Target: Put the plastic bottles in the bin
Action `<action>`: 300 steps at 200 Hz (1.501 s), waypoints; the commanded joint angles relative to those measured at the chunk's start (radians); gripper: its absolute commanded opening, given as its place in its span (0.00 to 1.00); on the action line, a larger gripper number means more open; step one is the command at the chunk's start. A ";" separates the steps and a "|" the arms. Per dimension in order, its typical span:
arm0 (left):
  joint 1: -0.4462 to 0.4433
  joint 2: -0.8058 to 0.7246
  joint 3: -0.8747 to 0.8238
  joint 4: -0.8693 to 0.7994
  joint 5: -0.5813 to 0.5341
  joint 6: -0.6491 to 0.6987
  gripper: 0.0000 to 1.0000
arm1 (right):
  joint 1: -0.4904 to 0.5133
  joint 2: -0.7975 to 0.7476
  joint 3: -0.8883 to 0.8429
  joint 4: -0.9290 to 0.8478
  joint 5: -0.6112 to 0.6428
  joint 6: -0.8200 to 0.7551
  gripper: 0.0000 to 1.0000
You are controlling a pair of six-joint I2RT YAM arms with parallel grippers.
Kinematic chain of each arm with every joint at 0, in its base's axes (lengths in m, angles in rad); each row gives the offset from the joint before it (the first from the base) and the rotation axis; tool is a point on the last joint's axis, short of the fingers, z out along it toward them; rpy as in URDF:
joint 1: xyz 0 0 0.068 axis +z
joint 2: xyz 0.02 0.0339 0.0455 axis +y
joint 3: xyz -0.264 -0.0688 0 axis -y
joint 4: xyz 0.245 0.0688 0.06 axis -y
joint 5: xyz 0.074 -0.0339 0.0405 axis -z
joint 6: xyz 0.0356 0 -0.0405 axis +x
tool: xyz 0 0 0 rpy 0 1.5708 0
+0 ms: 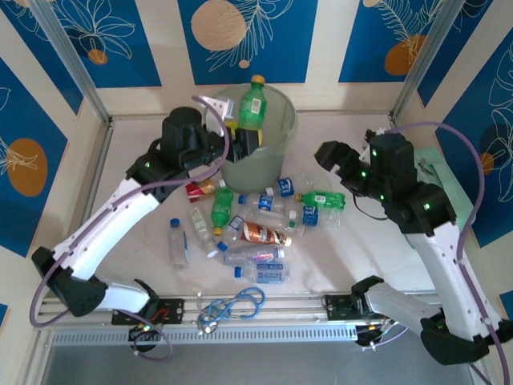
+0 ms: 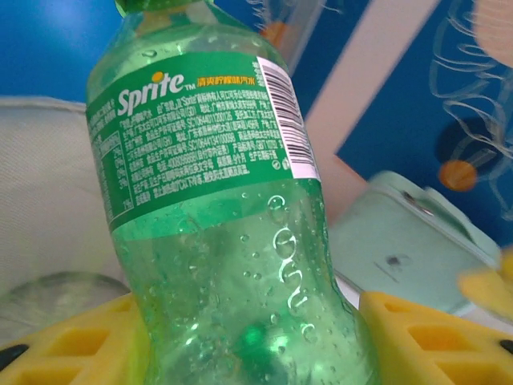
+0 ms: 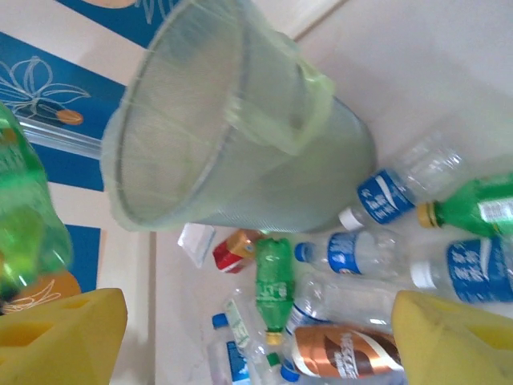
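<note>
over the bin [image 1: 268, 164] opening, gripping the green bottle [image 1: 253, 103] upright, cap up, in closed left jaws; holding right jaws open, empty, farther off.

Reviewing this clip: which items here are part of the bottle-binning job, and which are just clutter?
Job:
green Sprite plastic bottle, held in the left gripper
plastic bottles lying loose
round translucent pale-green plastic bin

Lying about:
coiled blue cable
mint-green rounded case

Left arm [image 1: 120, 216] stretches forward, left fingers [image 2: 76, 353] clamped on green bottle [image 2: 224, 241]; right arm [image 1: 437, 233] bent, right fingers [image 3: 64, 337] apart.
</note>
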 commanded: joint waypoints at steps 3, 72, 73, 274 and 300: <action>0.066 0.144 0.187 -0.200 -0.081 0.033 0.51 | -0.008 -0.029 -0.054 -0.074 -0.038 0.022 0.86; 0.139 0.428 0.489 -0.467 -0.148 0.085 0.54 | -0.001 -0.027 -0.094 -0.073 -0.080 0.037 0.86; 0.140 0.429 0.490 -0.468 -0.149 0.085 0.54 | -0.001 -0.027 -0.094 -0.073 -0.080 0.037 0.86; 0.246 -0.268 -0.304 -0.547 -0.368 -0.136 0.91 | 0.109 0.096 -0.109 -0.004 -0.094 -0.042 0.85; 0.258 -0.339 -0.503 -0.553 -0.370 -0.189 0.92 | 0.157 0.146 -0.078 -0.017 -0.057 -0.053 0.85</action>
